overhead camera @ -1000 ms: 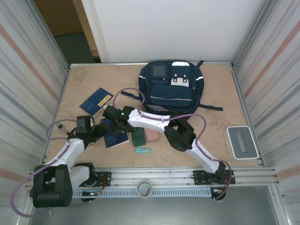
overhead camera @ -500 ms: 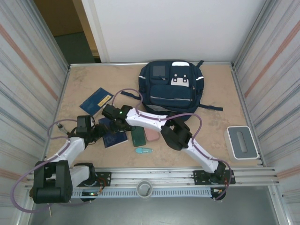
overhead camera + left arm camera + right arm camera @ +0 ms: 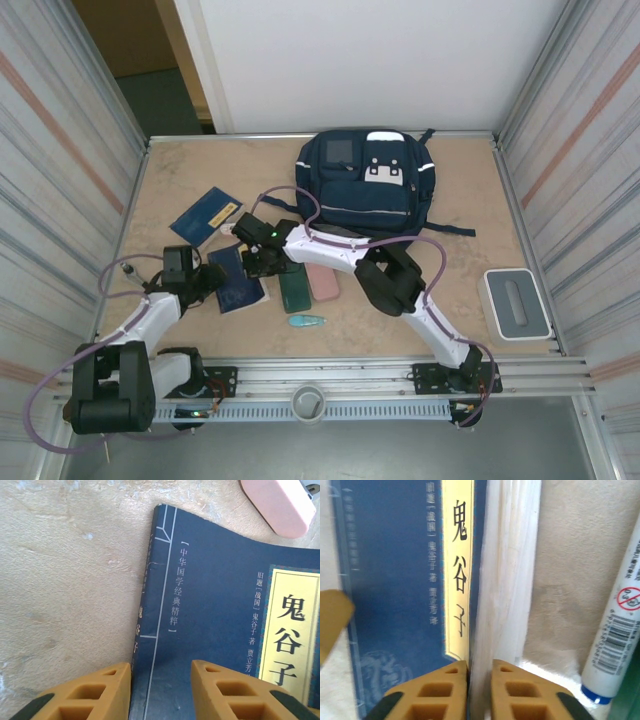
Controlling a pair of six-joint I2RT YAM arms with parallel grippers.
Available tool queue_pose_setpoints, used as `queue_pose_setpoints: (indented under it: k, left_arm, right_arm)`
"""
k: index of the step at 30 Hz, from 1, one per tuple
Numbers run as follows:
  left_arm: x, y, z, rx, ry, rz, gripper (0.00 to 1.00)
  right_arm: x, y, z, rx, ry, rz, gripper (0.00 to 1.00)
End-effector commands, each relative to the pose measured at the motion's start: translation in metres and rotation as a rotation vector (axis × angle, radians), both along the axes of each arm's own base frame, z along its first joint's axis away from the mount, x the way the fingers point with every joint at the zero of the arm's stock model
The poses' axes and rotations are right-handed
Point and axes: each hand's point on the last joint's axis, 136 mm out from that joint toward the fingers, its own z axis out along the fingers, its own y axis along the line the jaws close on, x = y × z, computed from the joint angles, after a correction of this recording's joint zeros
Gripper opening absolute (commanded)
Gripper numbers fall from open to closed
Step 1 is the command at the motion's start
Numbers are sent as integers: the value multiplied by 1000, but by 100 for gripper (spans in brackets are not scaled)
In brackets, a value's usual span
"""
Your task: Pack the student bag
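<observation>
My left gripper [image 3: 160, 669] has narrowed but stands open astride the spine of the blue book [image 3: 215, 605]. My right gripper [image 3: 480, 666] is just closing on its page edge, then lifting can begin. The student bag [image 3: 365, 185] lies ahead, well apart.

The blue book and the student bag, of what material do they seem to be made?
The blue book: most likely paper, with a smooth dark blue card cover that carries a printed yellow title strip; a white block of pages shows at its edge. The student bag: it seems to be woven fabric, matte navy and softly creased, with pockets and limp dark straps.
</observation>
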Motion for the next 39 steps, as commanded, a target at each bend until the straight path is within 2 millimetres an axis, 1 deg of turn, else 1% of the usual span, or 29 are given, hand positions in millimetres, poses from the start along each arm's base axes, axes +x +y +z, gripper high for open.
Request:
queue_pose_setpoints:
  k: [1, 2, 3, 6, 8, 10, 13, 15, 17, 21, 22, 25, 28, 29, 31, 33, 34, 35, 36, 37, 38, 39]
  left_arm:
    - [2, -4, 10, -35, -40, -2, 38]
    - [2, -3, 13, -39, -50, 4, 40]
    - [3, -3, 18, -50, -68, 7, 41]
    - [6, -4, 42, -98, -135, 20, 52]
    - [9, -10, 66, -141, -205, 11, 61]
    - [10, -19, 95, -214, -294, 1, 73]
    - [9, -32, 137, -298, -408, -43, 82]
    - [7, -40, 157, -325, -457, -88, 85]
    - [7, -49, 173, -361, -483, -140, 86]
    - [12, -76, 196, -486, -504, -279, 85]
    - [14, -83, 198, -509, -503, -309, 83]
    - [19, -107, 209, -554, -516, -419, 70]
    - [23, -129, 217, -569, -530, -507, 53]
    - [24, -135, 220, -577, -537, -530, 46]
    - [27, -144, 228, -586, -561, -560, 33]
    - [28, -152, 239, -597, -598, -597, 18]
    - [27, -158, 245, -602, -619, -623, 11]
    - [25, -165, 254, -610, -642, -663, 5]
    - [22, -174, 263, -621, -665, -705, 0]
    - [19, -181, 270, -630, -685, -741, 0]
    - [16, -189, 278, -639, -708, -774, 0]
    - [13, -196, 286, -649, -729, -804, 0]
  right_arm:
    - [-4, 18, 50, 180, -22, 37, 5]
    - [-4, 16, 55, 199, -22, 36, 1]
    - [-4, 15, 66, 231, -28, 38, 0]
    - [-5, 8, 95, 321, -30, 49, 0]
    - [-5, 2, 117, 384, -43, 58, 0]
    - [-2, -8, 140, 452, -57, 55, 0]
    - [4, -24, 172, 557, -63, 52, 0]
    - [7, -35, 192, 621, -72, 52, 0]
    - [12, -46, 209, 674, -85, 47, 0]
    - [21, -68, 234, 760, -113, 36, 0]
    - [22, -72, 237, 772, -114, 37, 0]
    - [24, -83, 242, 779, -132, 34, 0]
    - [24, -93, 242, 779, -135, 33, 0]
    - [25, -97, 239, 767, -137, 27, 0]
    - [28, -109, 233, 731, -149, 19, 0]
    - [32, -127, 227, 691, -177, 13, 1]
    - [33, -136, 226, 681, -189, 12, 7]
    - [34, -146, 225, 676, -198, 10, 18]
    - [35, -157, 225, 677, -202, 6, 31]
    - [35, -166, 227, 684, -208, 3, 40]
    - [34, -175, 229, 694, -214, 0, 52]
    - [32, -184, 232, 707, -221, -3, 59]
